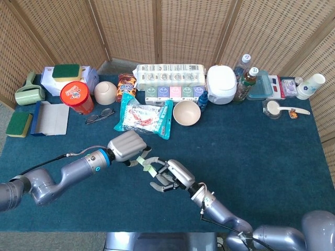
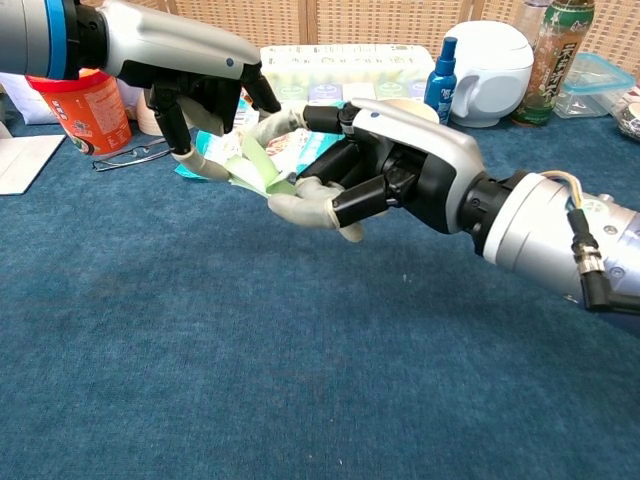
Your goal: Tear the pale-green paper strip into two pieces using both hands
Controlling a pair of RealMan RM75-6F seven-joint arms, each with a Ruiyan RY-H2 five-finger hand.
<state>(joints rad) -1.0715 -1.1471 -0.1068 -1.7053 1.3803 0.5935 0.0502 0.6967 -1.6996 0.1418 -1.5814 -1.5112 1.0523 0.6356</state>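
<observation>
Your left hand (image 2: pixel 200 95) sits in the upper left of the chest view, its fingers curled down and pinching the pale-green paper strip (image 2: pixel 252 165) at its left end. Your right hand (image 2: pixel 375 170) reaches in from the right across the middle of the frame, and its thumb and a finger meet on the strip's other end, just beside the left hand's fingertips. The strip hangs between the two hands, above the blue tablecloth (image 2: pixel 250 370), bent into a loose fold; from here it looks to be in one piece, though the fingers hide part of it, so you cannot be sure.

In the head view both hands meet in the lower centre of the frame, left hand (image 1: pixel 127 147) to the left and right hand (image 1: pixel 172 175) to the right, with the strip (image 1: pixel 145 164) showing as a small green sliver between them.

Behind the hands, toward the centre of the frame, lies a teal-and-white printed bag (image 1: pixel 144 116) with a beige bowl (image 1: pixel 187 112) to its right. A red tub (image 1: pixel 76 97) and a pair of glasses (image 1: pixel 99 115) sit to the upper left. Along the top centre stand a multipack of rolls (image 1: pixel 170 76) and a white rice cooker (image 1: pixel 221 83).
</observation>
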